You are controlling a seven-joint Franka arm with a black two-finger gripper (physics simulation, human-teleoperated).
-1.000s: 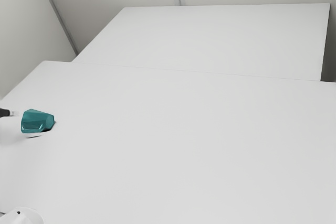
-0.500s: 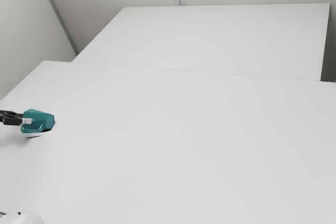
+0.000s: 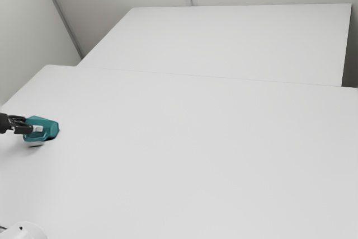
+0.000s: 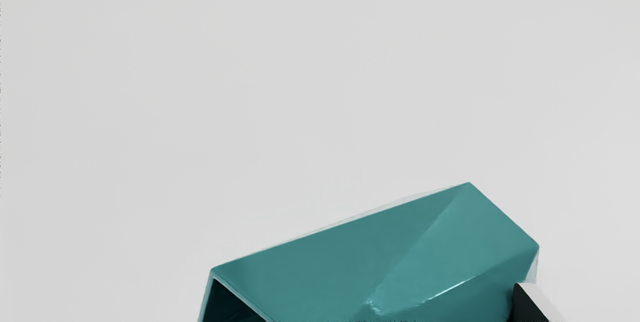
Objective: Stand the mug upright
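Observation:
In the exterior view my gripper (image 3: 37, 129) is at the far left, with its tip in front of or against the teal mug (image 3: 51, 128). The mug lies on its side, its narrower end toward the exterior view's right. In the wrist view the faceted mug (image 4: 350, 252) shows a dark opening at one end, and part of my gripper (image 4: 525, 304) is beside its other end. The mug's lower part is cut off there, and I cannot tell whether it is held.
The mug rests on a wide white table (image 3: 196, 155). A second white surface (image 3: 224, 43) adjoins its far edge, with pale walls behind. A rounded white object (image 3: 28, 232) stands at the exterior view's lower left corner.
My gripper has come in from the exterior view's left and reached over the mug's open end. The mug still lies on its side, almost exactly where it was.

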